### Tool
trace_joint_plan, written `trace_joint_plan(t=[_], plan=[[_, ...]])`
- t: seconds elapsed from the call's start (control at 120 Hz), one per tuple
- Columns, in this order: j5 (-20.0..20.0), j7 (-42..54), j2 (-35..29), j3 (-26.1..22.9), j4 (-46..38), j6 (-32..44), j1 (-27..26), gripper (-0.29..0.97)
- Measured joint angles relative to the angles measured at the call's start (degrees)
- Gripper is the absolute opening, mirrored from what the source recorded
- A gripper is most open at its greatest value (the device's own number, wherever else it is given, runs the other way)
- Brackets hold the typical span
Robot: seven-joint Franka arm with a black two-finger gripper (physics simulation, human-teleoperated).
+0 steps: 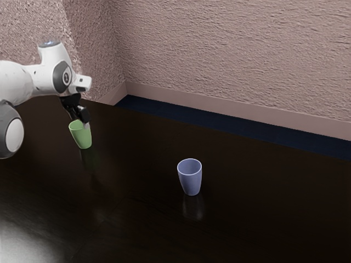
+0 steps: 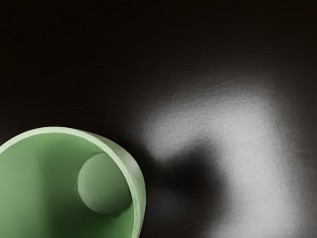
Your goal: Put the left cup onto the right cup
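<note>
In the upper left, our fingers are at the rim of the upright green cup; the blue cup stands apart on the bench.

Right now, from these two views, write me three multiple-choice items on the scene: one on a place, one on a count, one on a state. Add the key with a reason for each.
1. In the exterior view, where is the green cup relative to the lavender cup?
A. Toward the exterior view's left
B. Toward the exterior view's right
C. On top of it

2. How many cups are there?
A. One
B. Two
C. Three

3. How is the lavender cup standing?
A. On its side
B. Upright, mouth up
C. Upside down

Key:
1. A, since the green cup sits near the exterior view's left edge, with the gripper at its rim.
2. B, since one green and one lavender cup show.
3. B, since its open rim faces up and its base is on the table.
</note>
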Motion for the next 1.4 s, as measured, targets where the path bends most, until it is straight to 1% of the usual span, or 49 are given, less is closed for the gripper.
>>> trace_joint_plan(t=[1.033, 1.4], plan=[[-4.71, 4.02, 5.74, -0.09, 2.11, 2.06, 0.79, 0.67], [-5.83, 4.92, 6.75, -0.09, 2.11, 2.45, 1.12, 0.57]])
